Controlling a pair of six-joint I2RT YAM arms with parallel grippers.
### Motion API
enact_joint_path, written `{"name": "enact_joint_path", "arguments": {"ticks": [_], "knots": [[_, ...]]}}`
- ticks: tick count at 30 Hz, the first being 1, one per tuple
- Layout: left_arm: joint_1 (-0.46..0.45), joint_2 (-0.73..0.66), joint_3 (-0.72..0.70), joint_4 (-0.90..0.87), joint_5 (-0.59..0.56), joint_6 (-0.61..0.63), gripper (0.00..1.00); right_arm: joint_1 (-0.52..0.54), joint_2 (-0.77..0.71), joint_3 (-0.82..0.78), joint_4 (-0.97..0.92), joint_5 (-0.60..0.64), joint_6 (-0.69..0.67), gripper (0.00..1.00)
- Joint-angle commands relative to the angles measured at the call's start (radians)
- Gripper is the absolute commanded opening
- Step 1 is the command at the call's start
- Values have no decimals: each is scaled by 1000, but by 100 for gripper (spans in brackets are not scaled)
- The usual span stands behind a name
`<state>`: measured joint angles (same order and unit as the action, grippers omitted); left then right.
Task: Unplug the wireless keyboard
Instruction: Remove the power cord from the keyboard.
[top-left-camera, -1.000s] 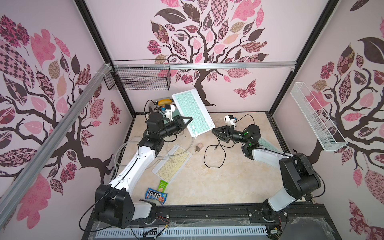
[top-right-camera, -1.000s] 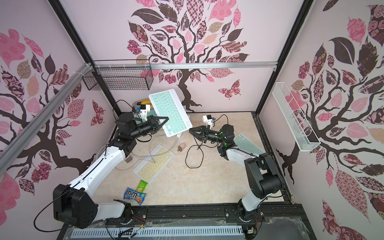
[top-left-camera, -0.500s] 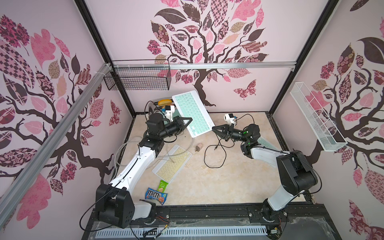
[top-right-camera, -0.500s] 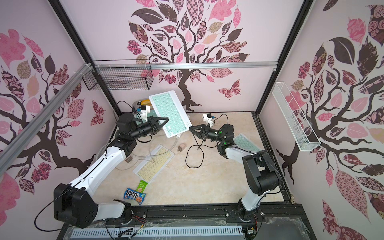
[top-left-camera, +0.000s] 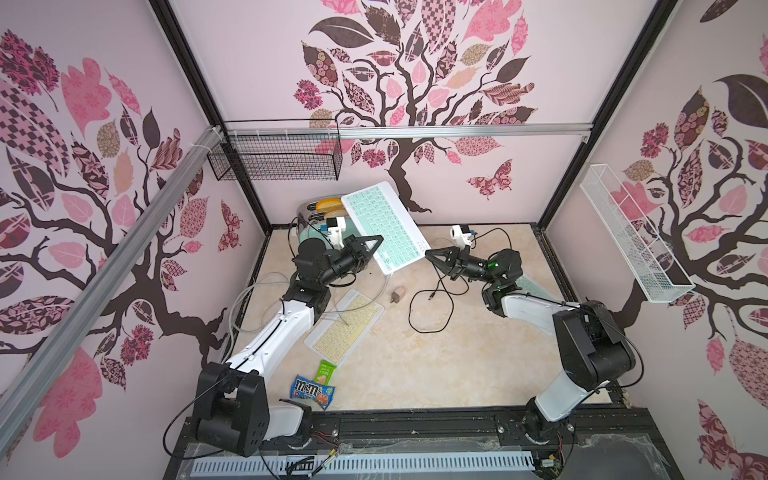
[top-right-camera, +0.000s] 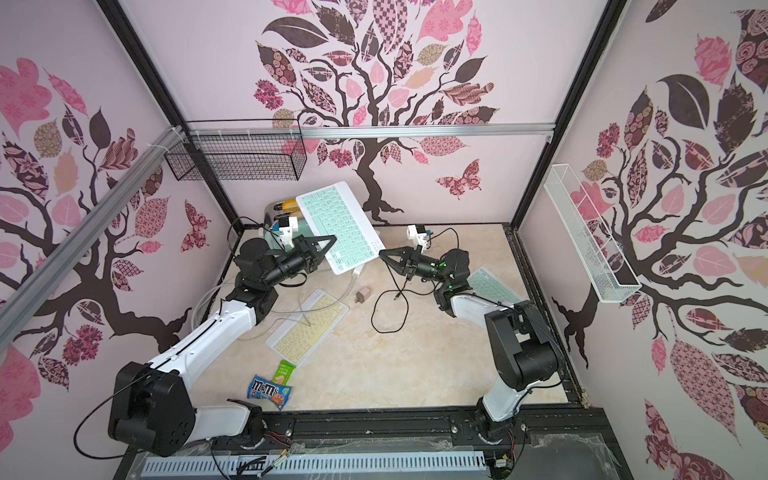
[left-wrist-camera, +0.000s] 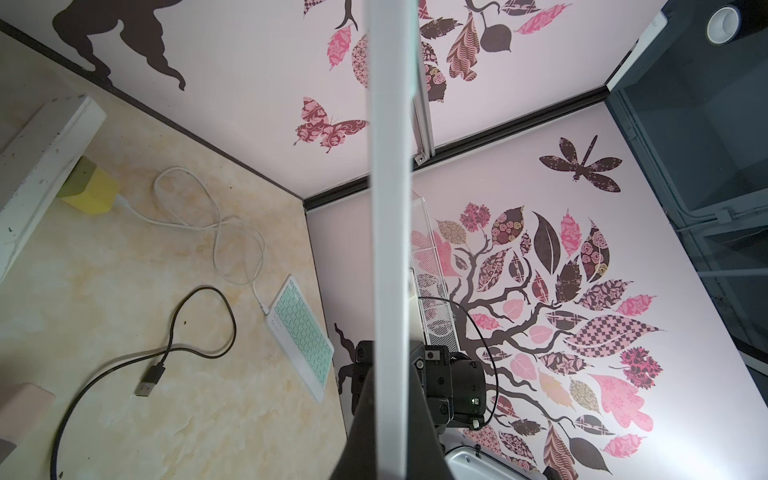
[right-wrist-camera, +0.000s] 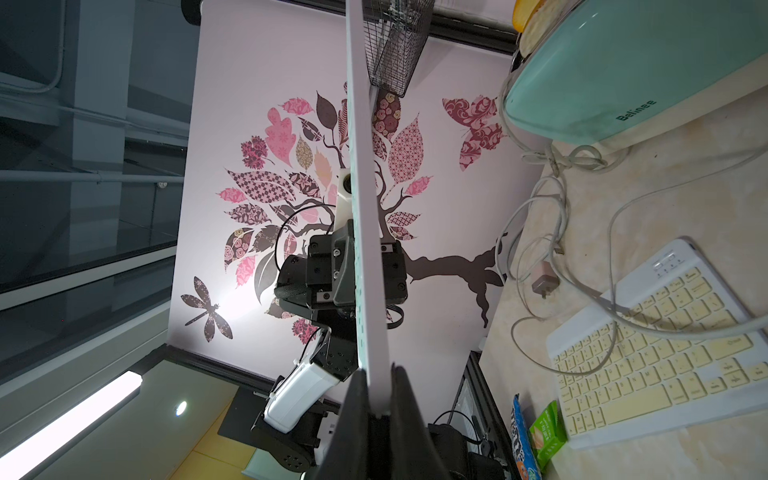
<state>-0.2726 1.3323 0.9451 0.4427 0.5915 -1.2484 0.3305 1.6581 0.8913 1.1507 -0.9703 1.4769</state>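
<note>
- Swung in and pinched a corner of mint keyboard (top-left-camera: 384, 226) with right fingers (right-wrist-camera: 355, 411) since a second ago.
- Also clamped by left fingers (left-wrist-camera: 355, 453), tilted up beside toaster (top-left-camera: 307, 232).
- Still plugged; next probably means pulling white plug (top-right-camera: 356, 272) out.

You get bright, even light in both top views, with faint shadows on the floor (top-left-camera: 457, 365) and the frame bars (top-left-camera: 185, 70) bowing toward the picture edges. In the right wrist view glare whitens the wall (right-wrist-camera: 237, 307), and the mint keyboard (right-wrist-camera: 368, 208) blurs close to the lens.
</note>
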Motion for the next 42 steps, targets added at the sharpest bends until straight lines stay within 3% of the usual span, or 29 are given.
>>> {"name": "enact_joint_path", "arguments": {"ticks": [1,4,7,12,18,26,34,38,42], "knots": [[20,-18,31,180,-161,-47,0,7,2,14,37,-32,1,2],[20,-21,46,134,-148,-27,0,7,1,12,32,-33,1,6],[21,-27,34,135,-158,-26,0,6,-3,7,27,-40,-8,0],[21,-34,6,184,-201,-55,0,7,-15,3,-9,-55,-51,0],[26,-74,-27,194,-263,-25,0,5,-18,30,-75,-108,-94,0],[29,-61,-63,300,-361,-82,0,7,-24,45,-77,-198,-114,0],[43,-79,-69,316,-396,-74,0,6,-67,49,-70,-264,-159,0],[42,-77,-73,349,-412,-94,0,6,-106,59,-242,-199,-265,0],[42,-102,-87,334,-474,-97,0,13,-86,75,-254,-87,-235,0]]}}
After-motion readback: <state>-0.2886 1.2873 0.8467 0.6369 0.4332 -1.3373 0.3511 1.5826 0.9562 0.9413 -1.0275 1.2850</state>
